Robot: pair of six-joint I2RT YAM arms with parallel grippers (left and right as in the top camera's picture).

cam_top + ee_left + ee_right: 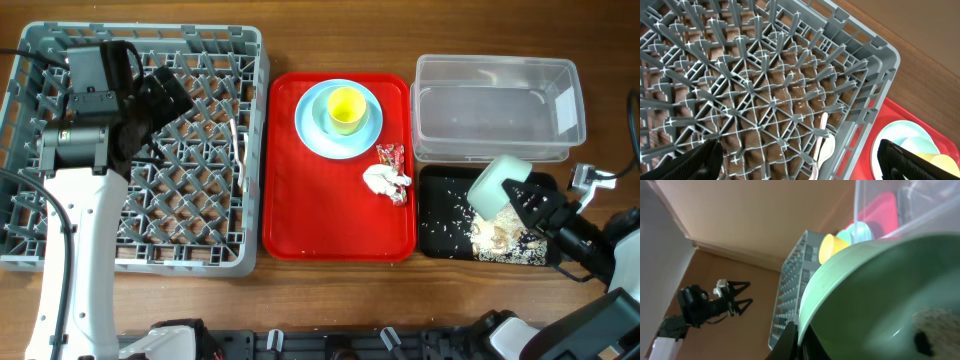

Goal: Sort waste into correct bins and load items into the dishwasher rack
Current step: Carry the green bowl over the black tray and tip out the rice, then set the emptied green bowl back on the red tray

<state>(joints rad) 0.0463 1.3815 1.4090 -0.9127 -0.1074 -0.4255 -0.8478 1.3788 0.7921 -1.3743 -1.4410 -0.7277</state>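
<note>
Table (pixel 610 40) beside the tray (pixel 440 215) could catch rice (pixel 495 238), I judged, if the bowl (pixel 495 185) pinched in my right gripper (pixel 518 200) swung wide.

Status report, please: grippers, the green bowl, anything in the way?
Left gripper open, empty, above dishwasher rack. Right gripper shut on pale green bowl, tipped over black tray, scraps in tray. Nothing seen blocking.

White arms (pixel 75 230), black jaws

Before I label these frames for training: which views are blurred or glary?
Overhead: sharp, evenly lit, mild sheen on the clear tub. Left wrist: rack crisp. Right wrist: pale green bowl close to the lens and blurred.
</note>
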